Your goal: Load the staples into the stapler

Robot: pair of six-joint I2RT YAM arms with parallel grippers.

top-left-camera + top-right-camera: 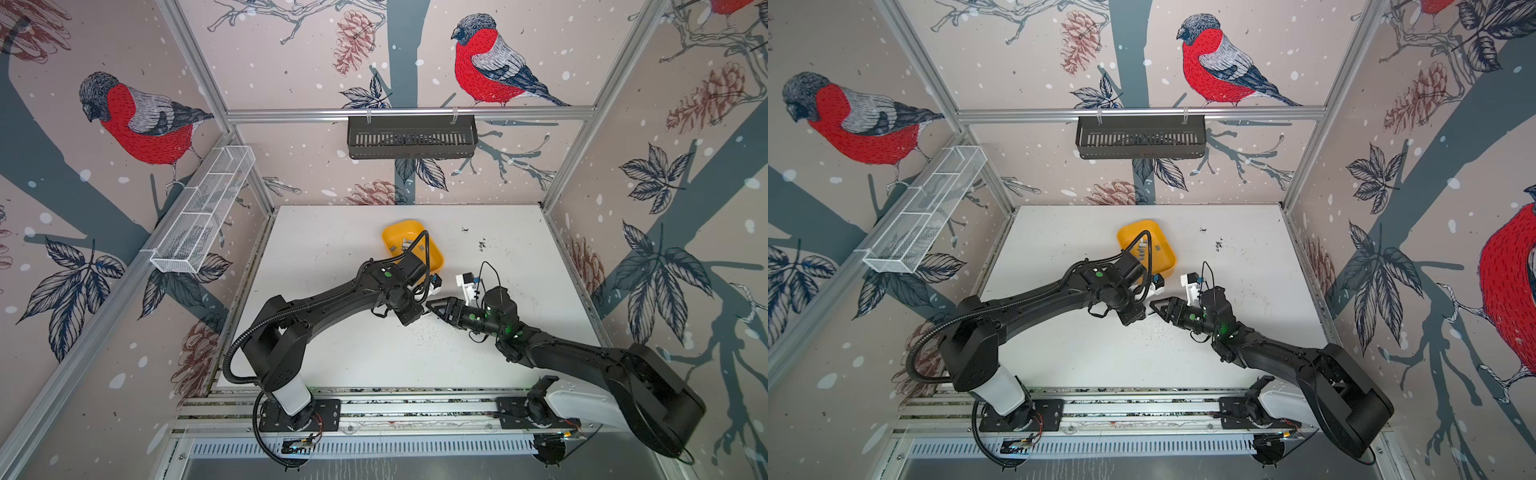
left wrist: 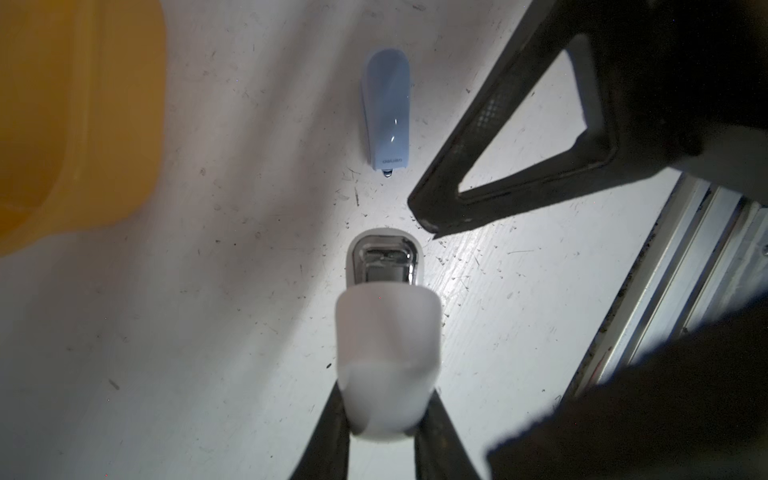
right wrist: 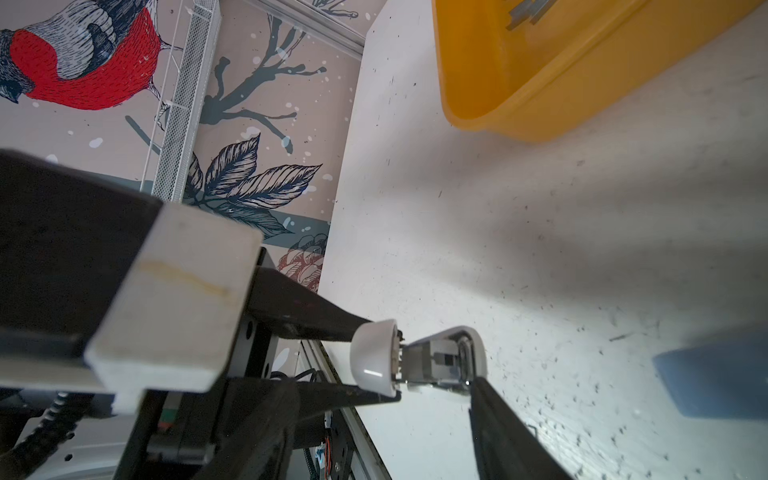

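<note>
My left gripper (image 2: 384, 411) is shut on the rear of a white stapler (image 2: 388, 340), held well above the table. The stapler's chrome front (image 2: 384, 266) points away from the fingers. My right gripper (image 1: 432, 307) is open and faces the left one. One of its fingertips (image 3: 476, 382) is at the stapler's metal front (image 3: 440, 357). The staples (image 3: 528, 12) are small grey strips lying in a yellow tray (image 1: 395, 230), also seen in a top view (image 1: 1142, 249). A light blue stapler (image 2: 386, 112) lies on the table beyond the white one.
The yellow tray (image 1: 1129, 228) sits just behind both grippers. A black basket (image 1: 411, 137) hangs on the back wall and a white mesh rack (image 1: 203, 208) on the left wall. Dark specks dot the white table (image 1: 332, 249). Metal rails (image 1: 374, 407) run along the front edge.
</note>
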